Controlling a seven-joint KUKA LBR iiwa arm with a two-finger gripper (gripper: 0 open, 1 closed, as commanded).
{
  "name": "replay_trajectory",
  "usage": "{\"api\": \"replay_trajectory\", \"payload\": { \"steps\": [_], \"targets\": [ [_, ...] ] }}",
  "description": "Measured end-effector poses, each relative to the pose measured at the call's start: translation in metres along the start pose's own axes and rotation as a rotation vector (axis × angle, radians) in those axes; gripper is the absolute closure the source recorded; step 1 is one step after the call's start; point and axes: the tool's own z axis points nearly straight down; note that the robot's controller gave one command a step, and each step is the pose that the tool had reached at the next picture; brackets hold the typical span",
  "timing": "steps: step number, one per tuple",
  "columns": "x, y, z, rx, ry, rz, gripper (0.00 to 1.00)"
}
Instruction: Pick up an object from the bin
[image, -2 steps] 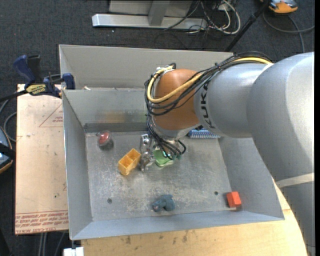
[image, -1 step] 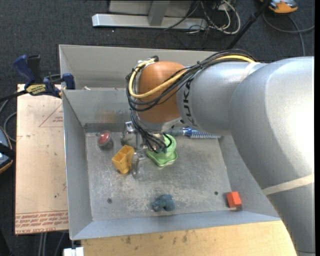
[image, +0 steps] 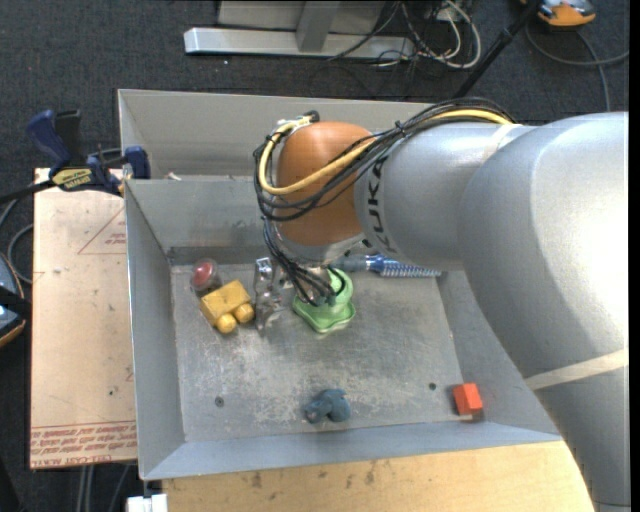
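Observation:
My gripper (image: 268, 296) is low in the left middle of the bin, under the arm's orange cover. It stands between a yellow blocky toy (image: 226, 305) just to its left and a light green ring-shaped thing (image: 326, 306) just to its right. The yellow toy's right end lies right beside the gripper; I cannot tell whether they touch. A small red-pink dome (image: 204, 272) sits a little behind the yellow toy. Cables partly hide the green thing's top.
A blue brush-like piece (image: 398, 268) pokes out from under the arm at the back right. A grey-blue lump (image: 327, 406) lies near the front wall, an orange block (image: 467, 399) in the front right corner. The big arm covers the bin's right side.

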Motion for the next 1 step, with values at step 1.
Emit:
{"api": "replay_trajectory", "payload": {
  "steps": [1],
  "targets": [
    [-0.0280, -0.0248, -0.0682, 0.003, -0.011, 0.036, 1.00]
  ]
}}
